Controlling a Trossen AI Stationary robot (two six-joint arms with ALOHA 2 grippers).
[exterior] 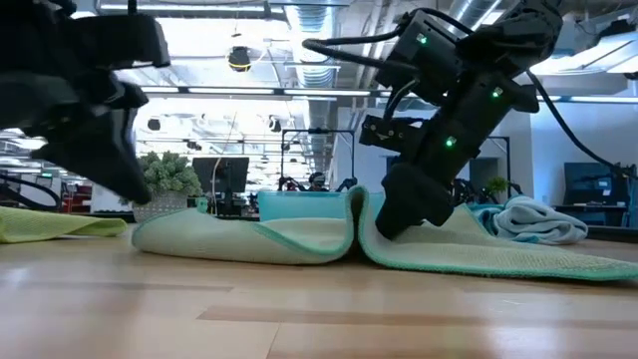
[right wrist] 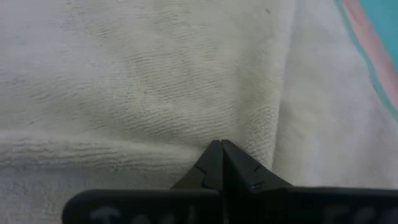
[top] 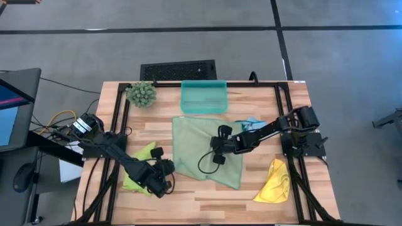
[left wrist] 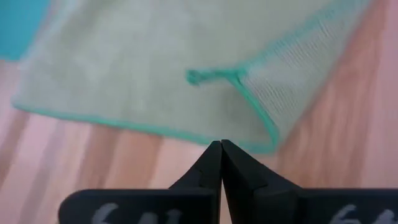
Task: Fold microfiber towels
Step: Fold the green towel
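Observation:
A pale sage green towel [top: 204, 147] lies spread on the table's middle. In the left wrist view one of its corners [left wrist: 261, 93] is turned over. My right gripper [top: 217, 148] is shut and sits on this towel near its middle, where the cloth buckles up [exterior: 351, 224]. My left gripper [top: 167, 177] is shut with nothing in it and hovers just off the towel's teal hem [left wrist: 155, 129], by its near left corner. A lime green towel [top: 139, 169] lies under the left arm. A light blue towel [top: 251, 123] is bunched at the right. A yellow towel [top: 274, 182] lies near right. My right gripper presses its shut fingertips [right wrist: 221, 152] down on the sage towel's top face [right wrist: 186, 134], near the middle. The fingers slant down from the table's right side. A ridge of cloth [exterior: 354, 214] stands up beside them. No cloth shows between the fingers.
A teal plastic tray [top: 204, 97] stands at the far edge, with a spiky green plant ball [top: 142, 94] to its left. Black rails [top: 119, 125] run along the table's left and right sides. Bare wood [top: 207, 201] lies along the near edge.

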